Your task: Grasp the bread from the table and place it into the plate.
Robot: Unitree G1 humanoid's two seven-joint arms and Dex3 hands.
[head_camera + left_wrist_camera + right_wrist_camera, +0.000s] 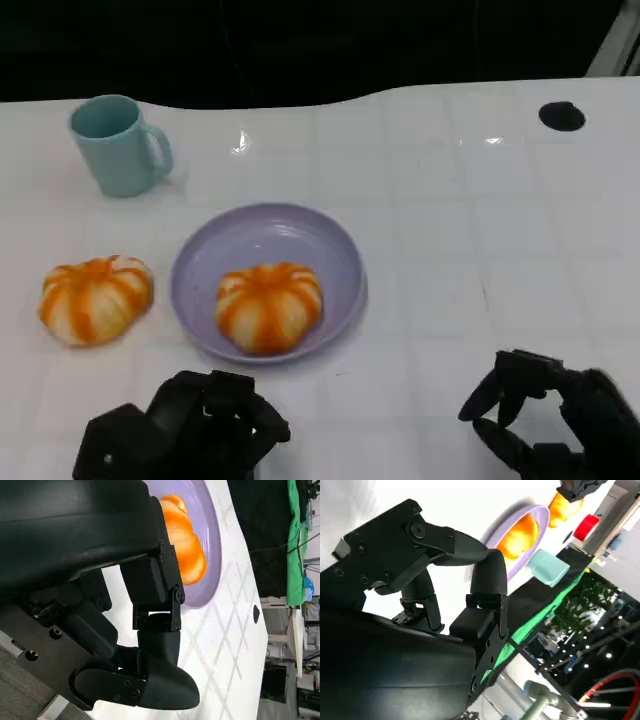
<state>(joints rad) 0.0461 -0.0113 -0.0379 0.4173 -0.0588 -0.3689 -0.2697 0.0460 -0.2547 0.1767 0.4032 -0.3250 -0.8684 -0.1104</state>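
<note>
Left hand (185, 430): nearest my head camera, low at the table's near edge, fingers curled in, holding nothing.
Right hand (550, 420): near edge, fingers bent, tips together, holding nothing.
Bread in plate: orange-and-white pumpkin-shaped bun (268, 306) lies inside the round lilac plate (345, 262).
Second bun (95, 298): same kind, on the white table (480, 230), just left of the plate.
Mug: pale blue cup (118, 145), upright, behind the plate.

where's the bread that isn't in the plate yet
In the head view, the loose bread lies on the table's left side, just left of the purple plate and in front of the blue mug.
</note>
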